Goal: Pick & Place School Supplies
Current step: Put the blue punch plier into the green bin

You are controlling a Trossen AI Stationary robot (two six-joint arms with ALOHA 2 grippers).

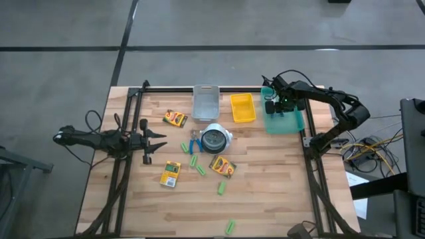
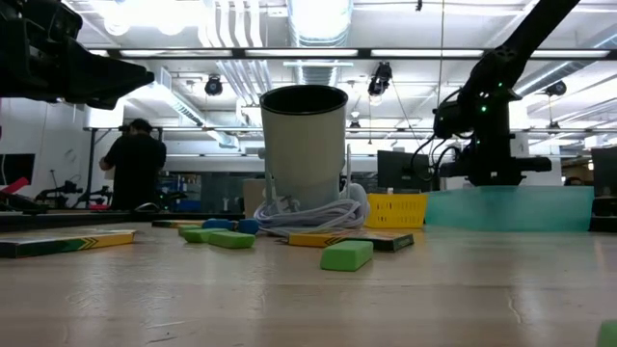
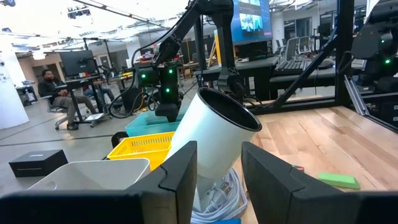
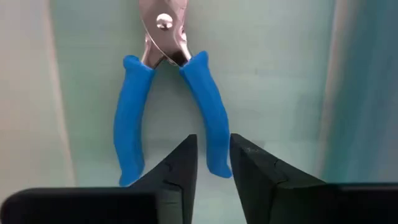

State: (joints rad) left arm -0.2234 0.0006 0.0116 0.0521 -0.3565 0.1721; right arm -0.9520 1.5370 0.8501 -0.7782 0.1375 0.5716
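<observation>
**Right gripper over teal bin with blue-handled tool below it**

The wooden worktop [image 1: 265,192] carries three bins along its far edge: a grey bin [image 1: 205,101], a yellow bin [image 1: 242,107] and a teal bin [image 1: 284,119]. A white cup [image 1: 216,139] lies near the middle with a coiled cable beside it.

The right gripper [image 1: 277,106] hangs over the teal bin. In its wrist view, a blue-handled tool [image 4: 166,93] lies flat on the bin floor, and the fingers [image 4: 180,168] stand a narrow gap apart just above one handle, holding nothing.

The left gripper [image 1: 158,140] waits raised at the worktop's left side, its fingers partly open and empty, pointing at the cup.

Three crayon boxes lie out: one [image 1: 175,118] near the grey bin, one [image 1: 170,174] toward the front left, one [image 1: 222,166] in front of the cup. A second blue tool [image 1: 194,145] lies just left of the cup. Green sticks are scattered in front of it: [image 1: 186,147], [image 1: 194,160], [image 1: 200,170], [image 1: 222,188], and one [image 1: 230,227] by the near edge.
</observation>
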